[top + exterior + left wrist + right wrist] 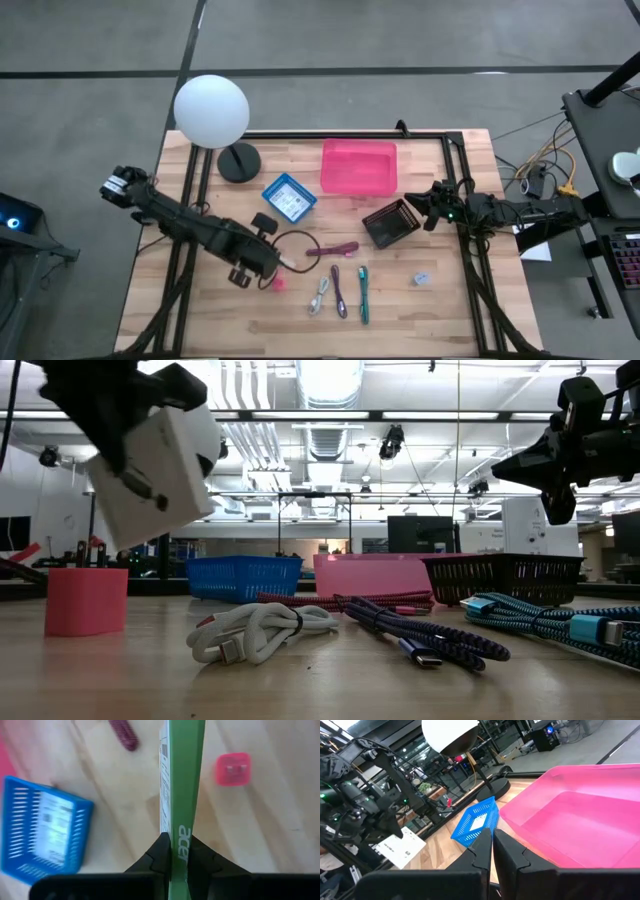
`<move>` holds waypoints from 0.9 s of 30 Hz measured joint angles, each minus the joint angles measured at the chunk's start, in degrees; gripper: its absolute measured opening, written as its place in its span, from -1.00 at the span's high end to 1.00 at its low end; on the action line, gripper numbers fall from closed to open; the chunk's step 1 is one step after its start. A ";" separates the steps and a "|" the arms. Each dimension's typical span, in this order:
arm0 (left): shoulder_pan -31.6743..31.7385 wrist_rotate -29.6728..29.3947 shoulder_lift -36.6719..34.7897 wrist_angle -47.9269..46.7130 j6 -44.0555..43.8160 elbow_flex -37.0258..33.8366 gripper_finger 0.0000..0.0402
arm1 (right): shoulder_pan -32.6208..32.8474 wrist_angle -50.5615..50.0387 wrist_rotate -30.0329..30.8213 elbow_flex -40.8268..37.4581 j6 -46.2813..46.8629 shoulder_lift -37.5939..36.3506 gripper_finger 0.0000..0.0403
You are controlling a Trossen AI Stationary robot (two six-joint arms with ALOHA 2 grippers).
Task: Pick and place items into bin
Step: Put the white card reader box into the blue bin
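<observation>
My left gripper (178, 851) (268, 263) is shut on a flat white box with a green "acer" edge (182, 775) (155, 460), held above the table's near-left part. Below it a small pink cube (232, 768) (87, 600) (277, 283) sits on the wood. Bundled cables lie beside it: maroon (332, 248), white (320, 295) (262, 632), purple (340, 290), teal (363, 293). A tiny grey piece (421, 278) lies to the right. My right gripper (492, 840) (432, 208) is shut, empty, hovering by the dark basket (392, 222). My left gripper pinches the box between its two fingers (161, 852), one on each broad face, at the end nearest the wrist (181, 837). The green narrow edge faces the wrist camera. The box is lifted clear of the table and tilted (150, 470).
Along the far half stand a blue basket (288, 198) holding a labelled item, a pink bin (358, 167) and the dark basket. A white globe lamp (211, 110) on a black base (238, 162) is at the far-left corner. Bare wood lies near the front edge.
</observation>
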 joint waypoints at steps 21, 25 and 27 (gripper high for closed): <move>17.58 -22.47 -1.19 6.47 28.10 -1.55 0.90 | -0.01 0.00 0.00 0.00 -0.22 0.07 0.96; 20.39 -22.51 -0.98 12.50 33.09 -3.14 0.90 | -0.01 0.00 0.00 0.00 -0.22 0.07 0.96; 21.32 -22.55 -0.98 15.68 36.34 -3.96 0.90 | 0.01 0.00 0.00 0.00 -0.22 0.07 0.96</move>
